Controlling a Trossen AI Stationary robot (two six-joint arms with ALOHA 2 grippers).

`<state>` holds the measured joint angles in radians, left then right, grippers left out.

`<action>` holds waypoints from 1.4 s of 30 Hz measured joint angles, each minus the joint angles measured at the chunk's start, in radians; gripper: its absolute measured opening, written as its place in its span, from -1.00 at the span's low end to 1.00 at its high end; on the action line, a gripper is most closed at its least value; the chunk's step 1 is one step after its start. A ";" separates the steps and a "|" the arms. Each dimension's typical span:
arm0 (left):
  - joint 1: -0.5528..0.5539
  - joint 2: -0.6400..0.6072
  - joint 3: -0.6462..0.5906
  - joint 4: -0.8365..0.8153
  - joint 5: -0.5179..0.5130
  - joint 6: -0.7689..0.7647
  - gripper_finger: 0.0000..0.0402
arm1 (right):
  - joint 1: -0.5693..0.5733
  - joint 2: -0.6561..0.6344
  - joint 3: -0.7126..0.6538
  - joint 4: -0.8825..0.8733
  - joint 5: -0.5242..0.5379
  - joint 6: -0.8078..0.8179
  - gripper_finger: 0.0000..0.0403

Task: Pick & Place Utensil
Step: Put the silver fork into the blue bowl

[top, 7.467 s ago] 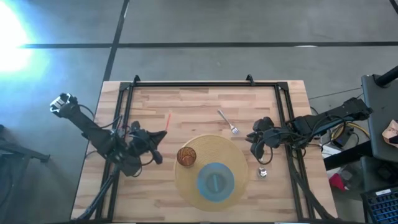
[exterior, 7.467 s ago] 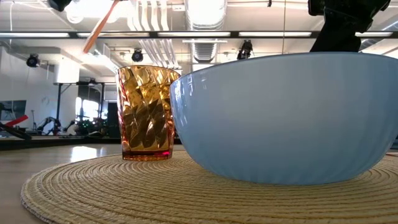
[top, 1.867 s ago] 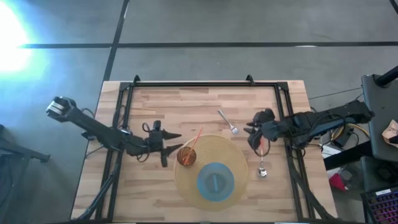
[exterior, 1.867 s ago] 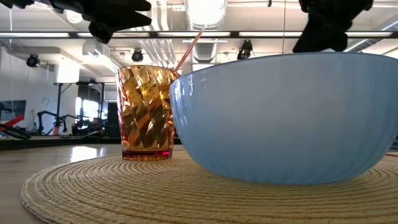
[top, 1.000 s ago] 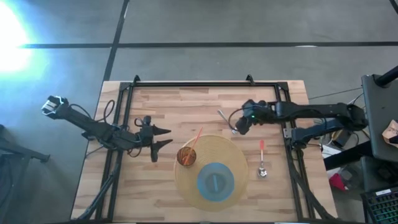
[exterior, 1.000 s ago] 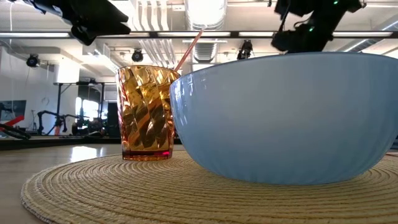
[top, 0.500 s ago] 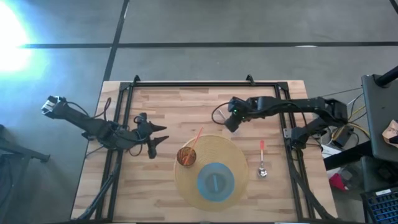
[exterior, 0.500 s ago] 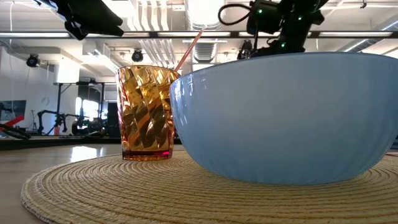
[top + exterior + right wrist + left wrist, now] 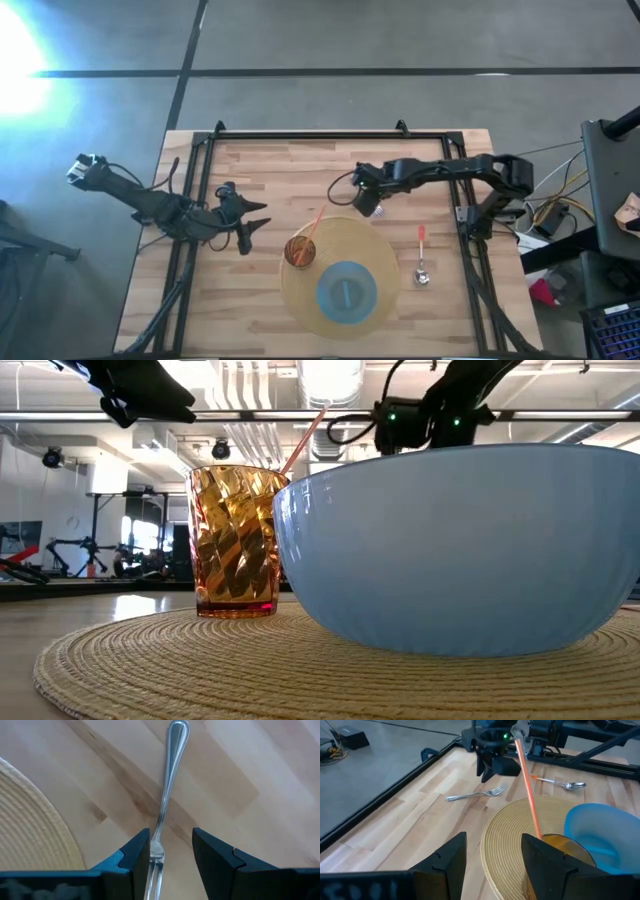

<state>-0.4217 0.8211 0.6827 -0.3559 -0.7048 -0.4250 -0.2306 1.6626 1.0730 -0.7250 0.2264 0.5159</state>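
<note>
A silver fork (image 9: pixel 162 810) lies flat on the wooden table, just beyond the far rim of the woven placemat (image 9: pixel 375 245). My right gripper (image 9: pixel 170 855) hangs over it, pointing steeply down and open, one finger on each side of the fork's neck, touching nothing. In the left wrist view, the fork (image 9: pixel 477 795) shows below the right gripper (image 9: pixel 492 770). An orange-handled spoon (image 9: pixel 421 260) lies to the right of the mat. My left gripper (image 9: pixel 255 218) stands open and raised, left of the amber cup (image 9: pixel 300 250).
The cup holds an orange straw (image 9: pixel 527 785) that leans on its rim. Beside it on the placemat stands a blue bowl (image 9: pixel 346 290). A black frame (image 9: pixel 310 135) runs along the table's far, left and right sides. Bare wood lies left of the fork.
My right gripper has gone toward the table's left edge and down, tipping more steeply, and now hangs over the fork. Its fingers have stayed open. The fork, spoon, cup and bowl have not moved.
</note>
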 joint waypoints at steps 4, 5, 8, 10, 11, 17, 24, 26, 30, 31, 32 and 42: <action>0.000 0.000 0.000 0.001 0.000 0.001 -0.10 | -0.004 0.044 0.010 0.000 0.000 0.000 -0.29; 0.000 0.000 0.000 0.000 0.000 0.004 -0.10 | -0.006 0.054 0.013 -0.001 0.000 0.000 -0.29; 0.000 0.000 0.000 0.000 0.000 0.008 -0.10 | -0.013 0.075 0.025 0.002 0.000 0.000 -0.29; 0.000 0.000 0.000 -0.004 0.000 0.008 -0.10 | -0.020 0.088 0.031 0.001 -0.017 0.000 -0.29; 0.000 0.000 0.000 -0.006 0.000 0.007 -0.10 | -0.024 0.095 0.036 0.000 -0.033 0.000 -0.29; 0.000 0.000 0.000 -0.021 0.000 -0.004 -0.10 | -0.039 0.148 0.066 0.001 -0.072 -0.009 -0.29; 0.001 0.000 0.000 -0.022 0.000 -0.019 -0.10 | -0.046 0.201 0.084 0.002 -0.073 -0.026 -0.29; 0.001 0.000 0.000 -0.023 0.000 -0.019 -0.10 | -0.048 0.205 0.081 0.002 -0.074 -0.030 -0.29; 0.001 0.000 0.000 -0.029 0.000 -0.018 -0.10 | -0.053 0.205 0.074 -0.001 -0.076 -0.030 -0.29; 0.001 0.000 0.000 -0.029 0.000 -0.018 -0.10 | -0.056 0.203 0.072 -0.002 -0.080 -0.029 -0.29; 0.001 0.000 0.000 -0.029 0.000 -0.018 -0.10 | -0.059 0.202 0.072 -0.002 -0.081 -0.027 -0.29; 0.001 0.000 0.000 -0.029 0.000 -0.017 -0.10 | -0.118 0.200 0.043 0.011 -0.136 -0.019 -0.59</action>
<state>-0.4210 0.8215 0.6823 -0.3846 -0.7044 -0.4423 -0.3486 1.8631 1.1160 -0.7142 0.0909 0.4966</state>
